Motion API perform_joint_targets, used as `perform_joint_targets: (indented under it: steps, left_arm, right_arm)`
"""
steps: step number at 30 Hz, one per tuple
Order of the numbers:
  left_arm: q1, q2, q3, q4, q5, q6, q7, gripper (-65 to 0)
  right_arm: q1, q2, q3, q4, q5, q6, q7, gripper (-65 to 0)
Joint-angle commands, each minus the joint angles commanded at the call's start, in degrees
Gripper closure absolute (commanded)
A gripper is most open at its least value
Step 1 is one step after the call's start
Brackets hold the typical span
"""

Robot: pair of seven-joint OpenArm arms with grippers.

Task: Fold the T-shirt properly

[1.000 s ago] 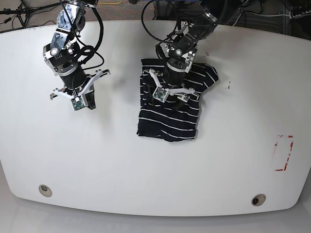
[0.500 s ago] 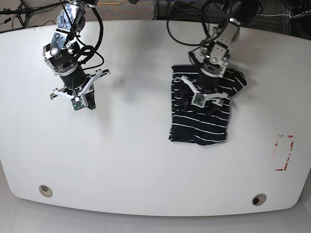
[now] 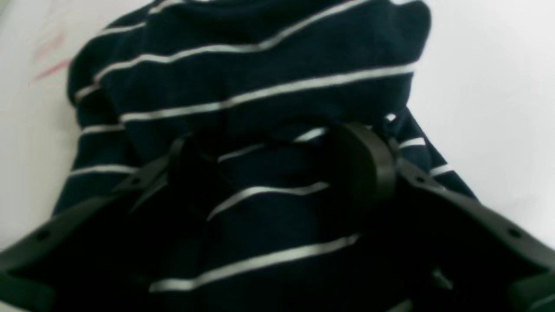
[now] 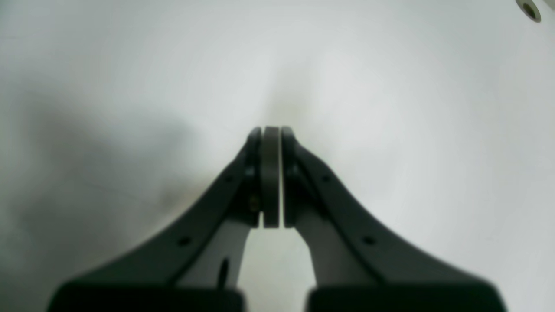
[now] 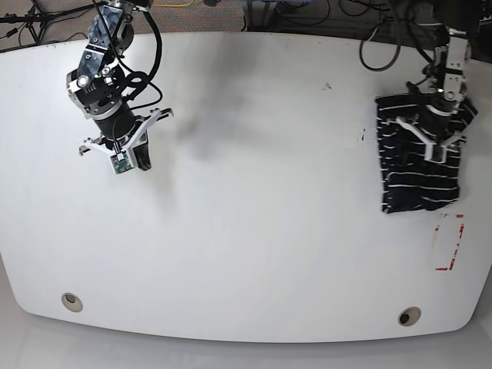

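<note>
The T-shirt (image 5: 419, 181), dark navy with thin white stripes, lies folded into a compact rectangle at the far right of the white table (image 5: 254, 231). My left gripper (image 5: 435, 144) sits on its upper middle. In the left wrist view its fingers (image 3: 366, 164) stand partly apart with a puckered wad of the T-shirt (image 3: 260, 86) caught between them (image 3: 277, 169). My right gripper (image 5: 141, 161) hovers at the left of the table, far from the shirt. Its jaws are pressed together on nothing (image 4: 271, 134) over bare tabletop.
A red-marked rectangle (image 5: 448, 242) is on the table just below the shirt, and shows as faint red strokes (image 3: 47, 56) in the left wrist view. Two round holes (image 5: 71, 300) (image 5: 408, 316) sit near the front edge. Cables run behind the back edge.
My left gripper has slid the folded shirt from the table's middle to its far right side. The right arm has stayed where it was.
</note>
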Motion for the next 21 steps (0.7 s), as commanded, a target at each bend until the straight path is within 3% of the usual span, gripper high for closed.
perform_joint_targets:
  steps: [4,8,15,21]
  left_arm:
    - [-0.09,-1.23,-6.86,-4.31,0.18,-6.15,0.0,-39.9]
    - [-0.26,-2.99,-12.31,-6.07,0.26,-10.29,0.0,-39.9]
    - [-2.64,-3.69,-14.95,-2.81,0.26,-13.36,0.18,-39.9]
    - [-2.73,-4.13,-17.41,8.97,0.18,-13.71,6.33,-39.7]
  right_arm:
    - [-0.26,-0.09,0.0,0.09,0.0,0.0,-0.09,-0.2]
    - [-1.41,-0.09,-0.26,0.09,0.0,0.0,0.09,-0.2]
    - [-2.46,-0.18,-0.26,-0.09,0.0,0.0,0.26,-0.2]
    - [-3.25,0.09,0.09,-0.09,0.0,0.0,0.44,-0.2]
